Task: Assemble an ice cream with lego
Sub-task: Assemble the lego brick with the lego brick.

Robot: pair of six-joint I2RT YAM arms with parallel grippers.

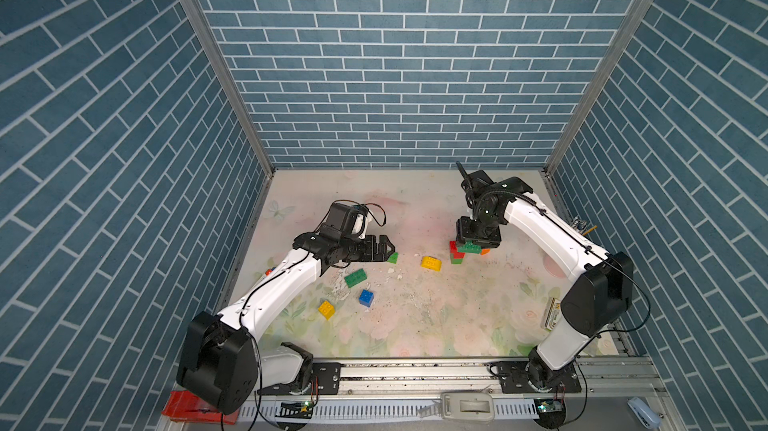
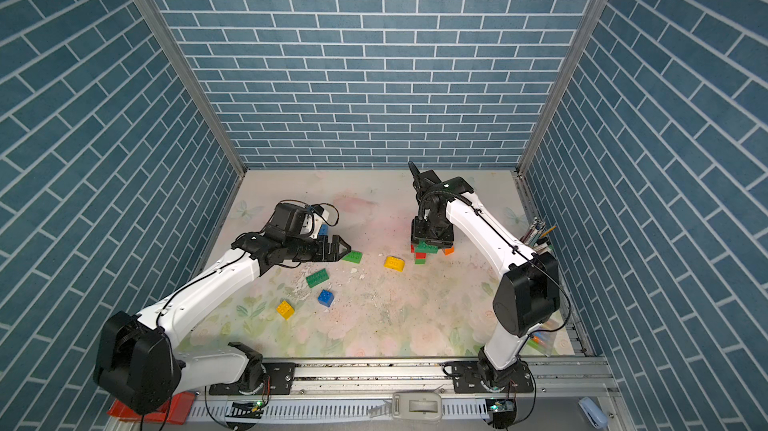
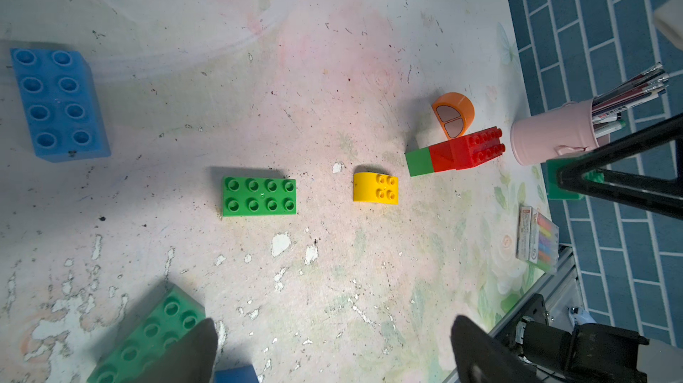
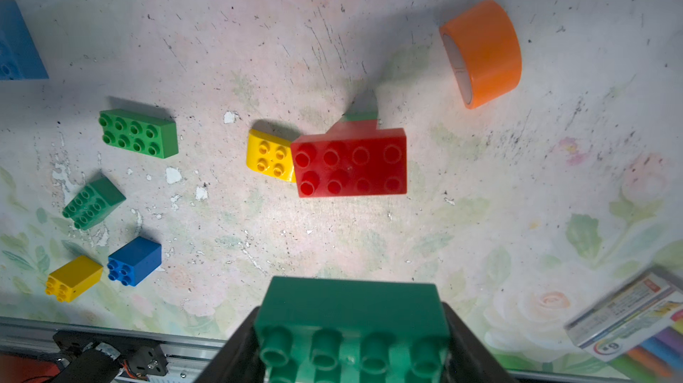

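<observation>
The left end effector (image 1: 386, 247) gapes wide and empty, with a small green brick (image 1: 393, 258) at its four o'clock in a top view. Glossy studded loose bricks (image 1: 355, 277) lie toward seven. A yellow dome-topped piece (image 1: 431, 262) lies mid-bench (image 1: 415, 325). The right end effector (image 1: 477, 237) clamps a green oblong brick (image 4: 351, 307) over the green-and-red stack (image 4: 351, 163), with the orange dome (image 4: 480, 52) at the stack's three o'clock. About half built, I'd judge: the domes remain unplaced.
</observation>
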